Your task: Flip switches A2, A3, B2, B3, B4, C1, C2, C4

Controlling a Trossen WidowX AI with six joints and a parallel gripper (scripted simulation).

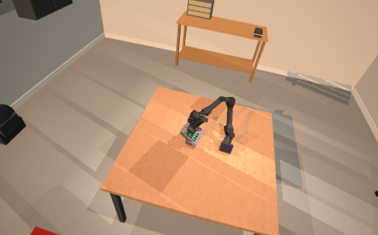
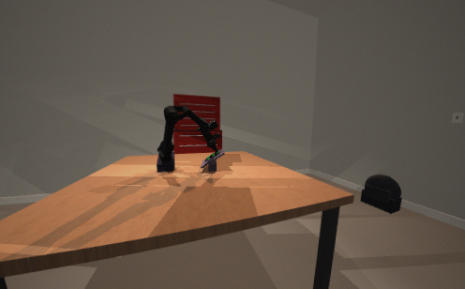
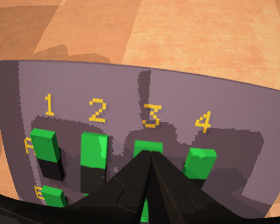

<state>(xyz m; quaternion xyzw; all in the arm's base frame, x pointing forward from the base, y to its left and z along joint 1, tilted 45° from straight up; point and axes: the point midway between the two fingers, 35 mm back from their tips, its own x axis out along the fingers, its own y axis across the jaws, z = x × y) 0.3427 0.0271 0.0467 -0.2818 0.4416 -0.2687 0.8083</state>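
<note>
The tilted purple-grey switch panel (image 1: pixel 197 143) (image 2: pixel 204 164) (image 3: pixel 191 90) stands on the table. My gripper (image 1: pixel 190 130) (image 2: pixel 217 150) (image 3: pixel 148 159) is shut and empty, its tips low over the A3 switch. In the wrist view, green switch A1 (image 3: pixel 44 145), A2 (image 3: pixel 94 150), A3 (image 3: pixel 148 146) and A4 (image 3: pixel 200 162) show in the farthest row. The tips cover part of A3; contact cannot be told. B1 (image 3: pixel 54 196) shows at the lower edge. My fingers hide most of row B, and row C is out of the wrist view. Which ends are raised is unclear.
The panel and arm base (image 1: pixel 226 147) (image 2: pixel 165 163) stand on the wooden table (image 1: pixel 160 164) (image 2: pixel 202 206). A shelf bench (image 1: pixel 225 26) stands by the wall, a red cabinet (image 2: pixel 197 113) behind the table, and a dark helmet-like object (image 1: pixel 4 122) (image 2: pixel 382 192) off to one side.
</note>
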